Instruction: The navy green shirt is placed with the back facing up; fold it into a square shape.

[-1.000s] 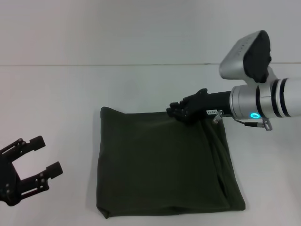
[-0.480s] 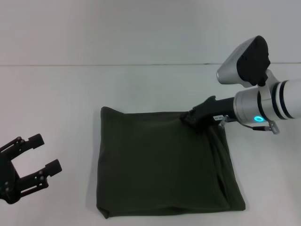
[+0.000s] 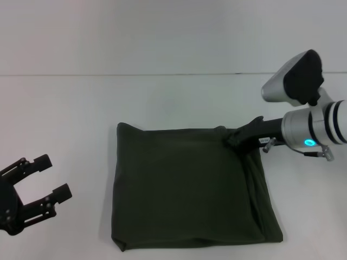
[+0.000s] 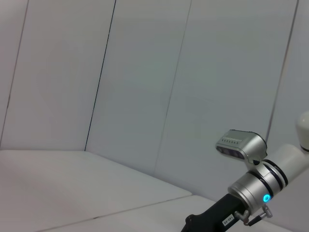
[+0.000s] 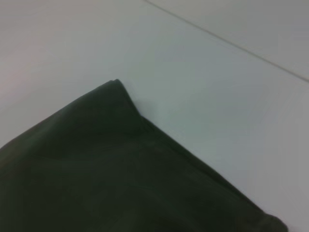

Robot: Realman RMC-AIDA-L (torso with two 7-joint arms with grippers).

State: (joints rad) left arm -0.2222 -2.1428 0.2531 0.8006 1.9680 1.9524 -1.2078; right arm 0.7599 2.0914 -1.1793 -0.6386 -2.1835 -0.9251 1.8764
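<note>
Head view: navy green shirt point(image 3: 187, 187) folded into a plain, near-square slab on the white table point(image 3: 81, 108). Right gripper point(image 3: 234, 141) at its far right corner, fingers unreadable. Left gripper point(image 3: 46, 179) well apart, spread wide, holding nothing.

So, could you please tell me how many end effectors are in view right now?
2. The left end effector hangs open at the table's near left, apart from the navy green shirt. The right end effector is at the shirt's far right corner.
</note>
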